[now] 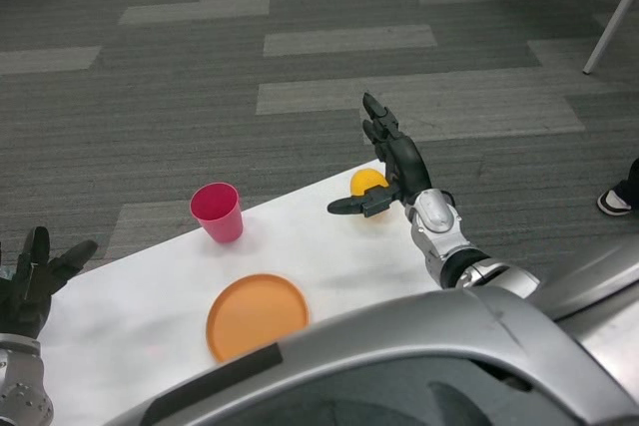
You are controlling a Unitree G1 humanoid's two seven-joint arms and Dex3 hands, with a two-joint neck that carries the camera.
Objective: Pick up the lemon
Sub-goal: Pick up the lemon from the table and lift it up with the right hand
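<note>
Lemon [366, 183]: far table [329, 236] edge, right hand [391, 169] against it, fingers apart. Left hand [35, 276]: well left of lemon, fingers spread, empty.

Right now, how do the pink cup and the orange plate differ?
The pink cup stands upright and tall; the orange plate lies flat and low. The cup is narrow, the plate much wider. The cup sits farther from the robot, the plate nearer, just behind its body. Both rest on the white table, untouched by either hand.

Even, soft light; sharp focus
</note>
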